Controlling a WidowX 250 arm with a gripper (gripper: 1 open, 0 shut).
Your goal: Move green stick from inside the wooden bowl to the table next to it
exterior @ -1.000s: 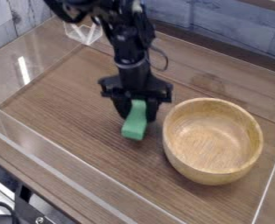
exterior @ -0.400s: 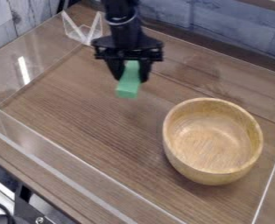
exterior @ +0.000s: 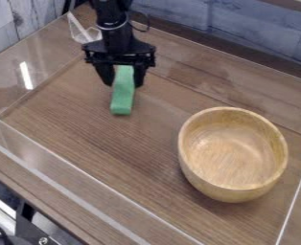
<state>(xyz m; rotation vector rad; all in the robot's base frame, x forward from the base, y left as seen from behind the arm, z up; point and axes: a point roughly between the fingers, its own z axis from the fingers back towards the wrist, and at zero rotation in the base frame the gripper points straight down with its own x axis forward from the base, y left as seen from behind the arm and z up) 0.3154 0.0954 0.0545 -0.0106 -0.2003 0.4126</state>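
Camera view, left to right: toward the far left, around the green stick [exterior: 121, 97] with the gripper [exterior: 121, 79]; whether still touching, cannot tell. Over the table [exterior: 82, 144], clear of the wooden bowl [exterior: 230, 153] at near right, presumably to meet the task. Probably best to make sure it is down and released next, without nudging.

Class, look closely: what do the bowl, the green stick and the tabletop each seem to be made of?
Bowl: wood, probably, smooth with a soft sheen; pale tan colour and thick rim suggest it.
Green stick: perhaps painted wood or plastic; plain, even colour.
Tabletop: wood or wood-look laminate; brown, streaky grain lines.
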